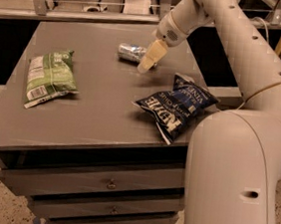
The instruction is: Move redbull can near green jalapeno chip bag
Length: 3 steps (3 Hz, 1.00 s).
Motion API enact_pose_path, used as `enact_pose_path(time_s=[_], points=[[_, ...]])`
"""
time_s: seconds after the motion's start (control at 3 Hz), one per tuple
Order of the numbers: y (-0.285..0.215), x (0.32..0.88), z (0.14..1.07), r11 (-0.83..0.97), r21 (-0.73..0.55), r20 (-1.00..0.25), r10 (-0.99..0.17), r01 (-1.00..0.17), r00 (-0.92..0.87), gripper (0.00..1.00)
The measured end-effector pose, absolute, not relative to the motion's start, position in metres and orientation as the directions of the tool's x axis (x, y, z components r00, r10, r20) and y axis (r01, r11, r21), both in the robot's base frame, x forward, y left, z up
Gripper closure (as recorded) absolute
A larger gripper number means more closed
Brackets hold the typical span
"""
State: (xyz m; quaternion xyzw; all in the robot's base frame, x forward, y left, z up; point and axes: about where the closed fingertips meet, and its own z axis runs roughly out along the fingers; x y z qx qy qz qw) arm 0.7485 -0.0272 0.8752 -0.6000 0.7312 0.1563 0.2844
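The redbull can (130,52) lies on its side at the back middle of the grey table (96,104). The green jalapeno chip bag (49,76) lies flat at the table's left, white label end toward the front. My gripper (145,64) hangs at the can's right end, just above the table top, with its cream fingers (151,55) covering part of the can. The can and the green bag lie well apart.
A dark blue chip bag (175,106) with white lettering lies at the table's right, near the front edge. My white arm (242,144) fills the right side. Drawers (108,183) sit under the table top. A railing runs behind the table.
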Motion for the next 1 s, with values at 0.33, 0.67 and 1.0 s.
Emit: enact_pose_path(time_s=[0.33,0.67,1.0], points=[[-0.020,0.749,0.845,0.258,-0.096,-0.600,-0.785,-0.961,-0.151,0.18],[-0.020,0.745,0.832,0.275,-0.144,-0.549,-0.821,-0.951,-0.155,0.41],[-0.020,0.745,0.836,0.276,-0.147,-0.547,-0.823,-0.950,-0.155,0.65]])
